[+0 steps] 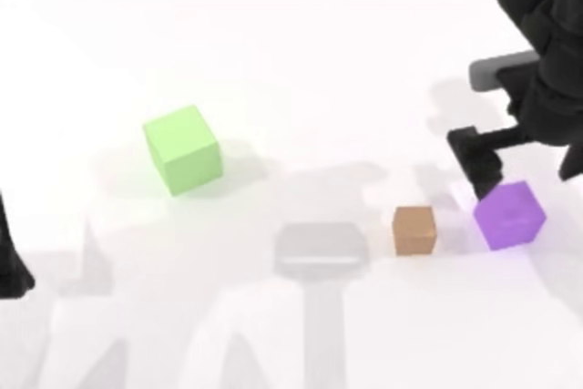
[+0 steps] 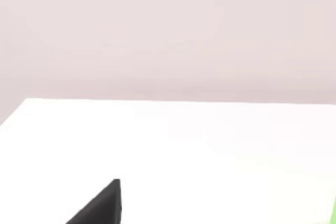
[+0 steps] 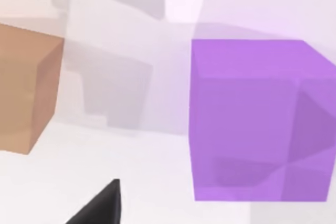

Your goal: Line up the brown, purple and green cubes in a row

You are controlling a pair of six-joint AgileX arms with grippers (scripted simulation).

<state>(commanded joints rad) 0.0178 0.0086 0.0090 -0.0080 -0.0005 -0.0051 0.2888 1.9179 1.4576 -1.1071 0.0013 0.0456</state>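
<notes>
The green cube (image 1: 183, 149) stands alone on the left half of the white table (image 1: 301, 70). The small brown cube (image 1: 414, 230) sits right of centre, and the purple cube (image 1: 510, 214) rests on the table a short gap to its right. My right gripper (image 1: 485, 168) hovers just behind the purple cube, open and holding nothing. In the right wrist view the purple cube (image 3: 260, 121) and the brown cube (image 3: 26, 90) lie ahead of one dark fingertip (image 3: 105, 205). My left arm (image 1: 11, 261) is parked at the left edge, and a sliver of green cube (image 2: 333, 211) shows in its wrist view.
Grey arm shadows (image 1: 321, 252) fall across the front of the table between the green and brown cubes. The table's far edge (image 2: 173, 99) meets a plain pale wall in the left wrist view.
</notes>
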